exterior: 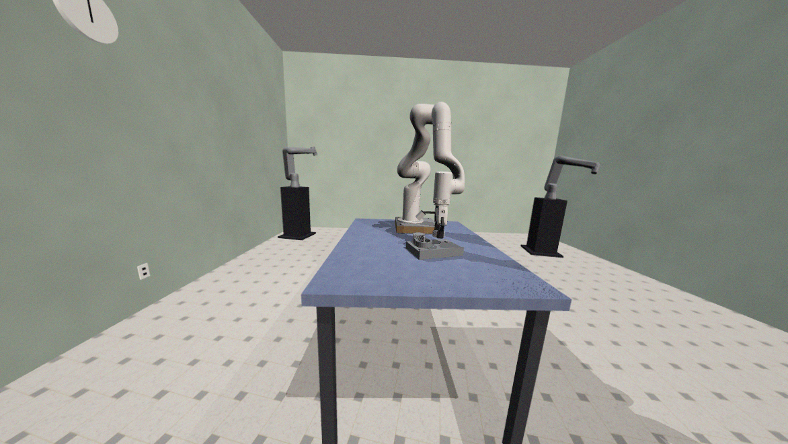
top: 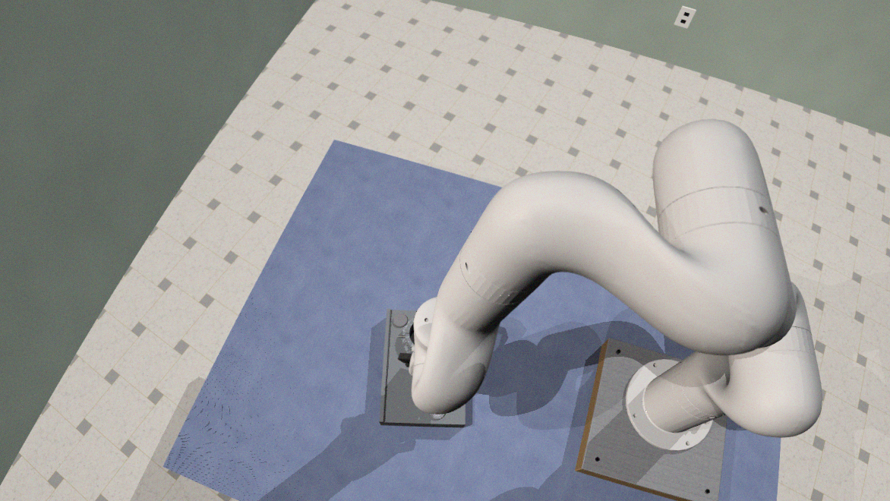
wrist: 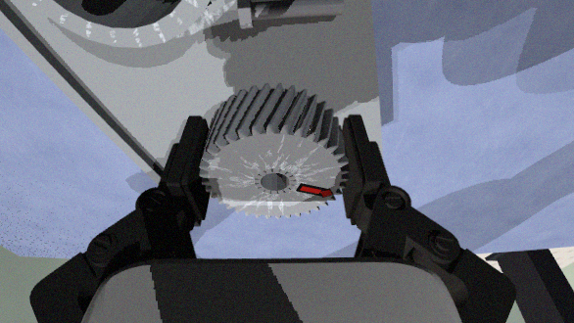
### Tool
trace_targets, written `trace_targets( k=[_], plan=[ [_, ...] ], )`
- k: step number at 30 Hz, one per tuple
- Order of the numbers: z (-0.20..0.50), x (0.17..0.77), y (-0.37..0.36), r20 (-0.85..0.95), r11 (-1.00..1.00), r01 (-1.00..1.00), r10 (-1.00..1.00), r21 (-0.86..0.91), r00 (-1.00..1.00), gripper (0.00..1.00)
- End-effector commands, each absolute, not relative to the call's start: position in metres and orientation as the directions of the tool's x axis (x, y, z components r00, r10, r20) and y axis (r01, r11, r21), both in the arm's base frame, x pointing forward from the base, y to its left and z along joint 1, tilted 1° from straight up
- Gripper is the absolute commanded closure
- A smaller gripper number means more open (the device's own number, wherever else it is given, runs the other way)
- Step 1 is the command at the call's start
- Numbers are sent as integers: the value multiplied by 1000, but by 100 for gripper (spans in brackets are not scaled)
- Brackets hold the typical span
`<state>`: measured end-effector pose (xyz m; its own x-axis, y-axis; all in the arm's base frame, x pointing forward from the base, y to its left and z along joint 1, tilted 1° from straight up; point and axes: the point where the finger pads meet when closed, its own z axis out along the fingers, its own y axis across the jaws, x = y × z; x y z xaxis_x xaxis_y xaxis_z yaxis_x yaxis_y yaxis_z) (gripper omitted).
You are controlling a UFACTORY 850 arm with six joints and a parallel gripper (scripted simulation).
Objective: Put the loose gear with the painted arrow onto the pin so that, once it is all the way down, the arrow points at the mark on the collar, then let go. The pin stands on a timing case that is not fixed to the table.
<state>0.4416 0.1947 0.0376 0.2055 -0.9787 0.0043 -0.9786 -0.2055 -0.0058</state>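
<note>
In the wrist view my gripper is shut on the loose grey gear, one black finger on each side of its toothed rim. The red arrow on the gear's face points from the bore toward the right finger. The gear hangs a little above the grey timing case, over its near edge, and casts a shadow on it. A larger fixed gear sits at the case's far left. I cannot make out the pin or the collar mark. In the exterior view the gripper stands just above the case.
The case lies on the blue table. The arm's base plate stands at the table's back. The arm hides most of the case in the top view. Two dark stands with grey arms stand on the floor.
</note>
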Motion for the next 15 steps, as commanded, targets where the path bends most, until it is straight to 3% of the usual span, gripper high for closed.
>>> trace_targets(
  k=[1, 15],
  plan=[
    [48, 443, 195, 4, -205, -979, -979, -8, 205, 100],
    [71, 442, 195, 4, -205, -979, -979, -8, 205, 100]
  ],
)
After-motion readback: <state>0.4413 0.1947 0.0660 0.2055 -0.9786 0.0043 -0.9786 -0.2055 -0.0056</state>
